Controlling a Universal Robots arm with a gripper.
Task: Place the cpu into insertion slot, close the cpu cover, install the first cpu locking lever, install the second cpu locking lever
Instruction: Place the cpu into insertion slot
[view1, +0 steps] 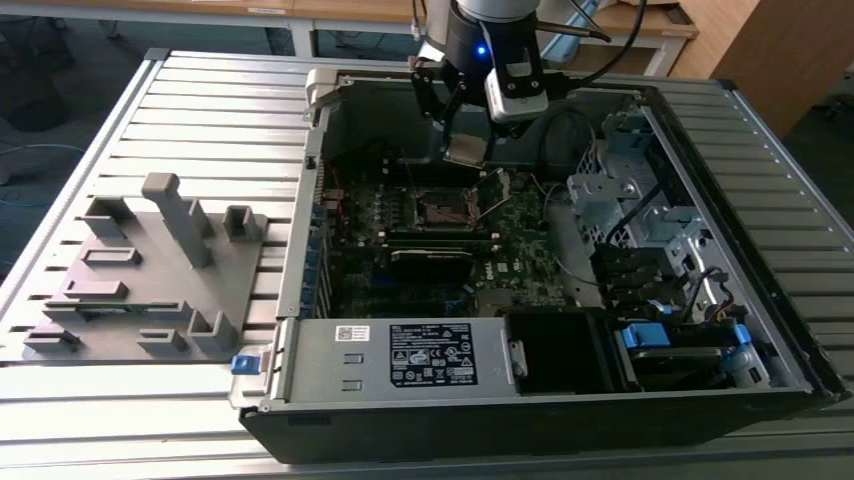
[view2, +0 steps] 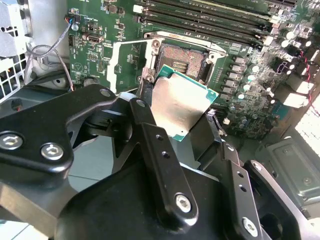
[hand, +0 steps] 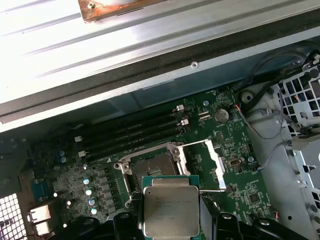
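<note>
Exterior view's left: grey fixture block (view1: 147, 270) on slatted table (view1: 200, 110). Near wall of case (view1: 534, 425): white label (view1: 434, 355) on power supply (view1: 334, 370), print too small to read. Gripper (view1: 465, 152) fingers clamped on cpu (view2: 182, 100), held above the open insertion slot (hand: 152, 167). cpu cover (hand: 212, 162) is flipped up on the slot's right in the exterior view.

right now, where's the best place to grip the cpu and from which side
By two opposite thin edges, coming from above its metal top. The cpu is a flat, thin square, so only the rim offers parallel faces; the pincer grips it that way now, leaving the underside free for the insertion slot.
</note>
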